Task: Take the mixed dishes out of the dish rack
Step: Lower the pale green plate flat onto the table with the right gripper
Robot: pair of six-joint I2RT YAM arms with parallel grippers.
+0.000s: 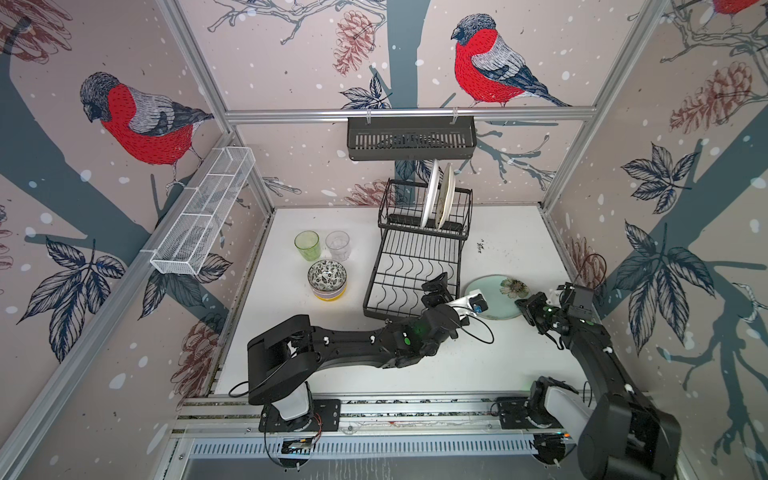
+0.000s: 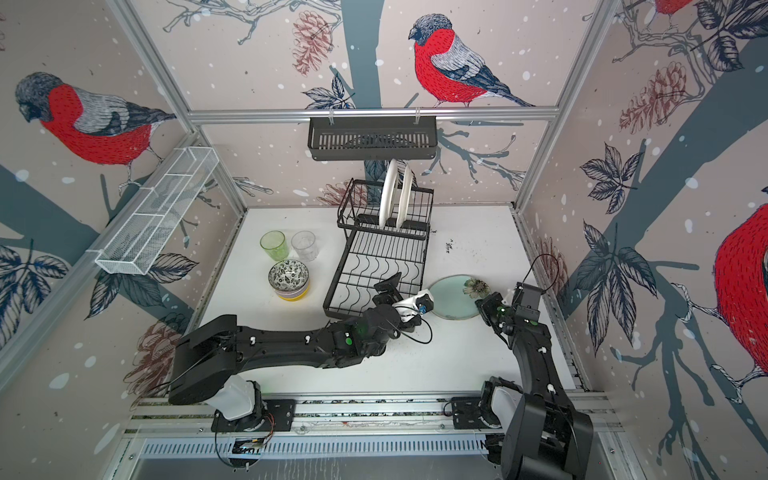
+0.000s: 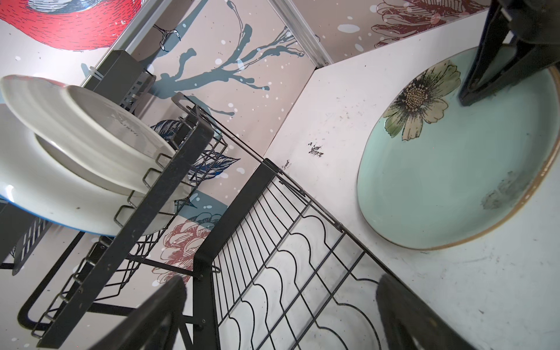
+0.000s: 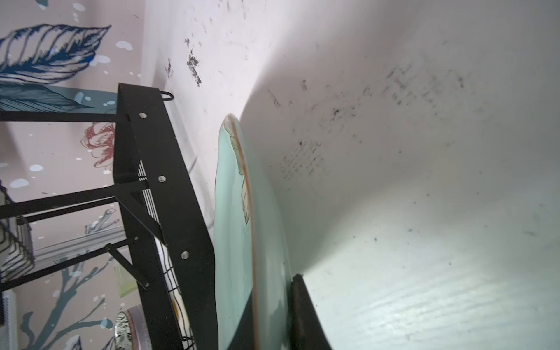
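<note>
The black wire dish rack (image 1: pixel 415 266) (image 2: pixel 374 266) stands at the back middle of the table. Two plates, white (image 1: pixel 432 195) and cream (image 1: pixel 446 197), stand on edge in its raised tier. The pale green plate (image 1: pixel 496 299) (image 3: pixel 439 169) (image 4: pixel 233 242) with a flower print is held tilted over the table right of the rack. My right gripper (image 1: pixel 528 305) (image 4: pixel 272 297) is shut on its near-right rim. My left gripper (image 1: pixel 434 291) (image 3: pixel 281 288) hangs open over the rack's lower grid tray, holding nothing. A green glass (image 1: pixel 307 245), a clear glass (image 1: pixel 337 245) and a stack of bowls (image 1: pixel 327 279) stand left of the rack.
A black slotted basket (image 1: pixel 411 137) hangs on the back wall above the rack. A long white mesh basket (image 1: pixel 203 212) hangs on the left wall. My left arm (image 1: pixel 353 340) stretches across the front of the table towards the rack.
</note>
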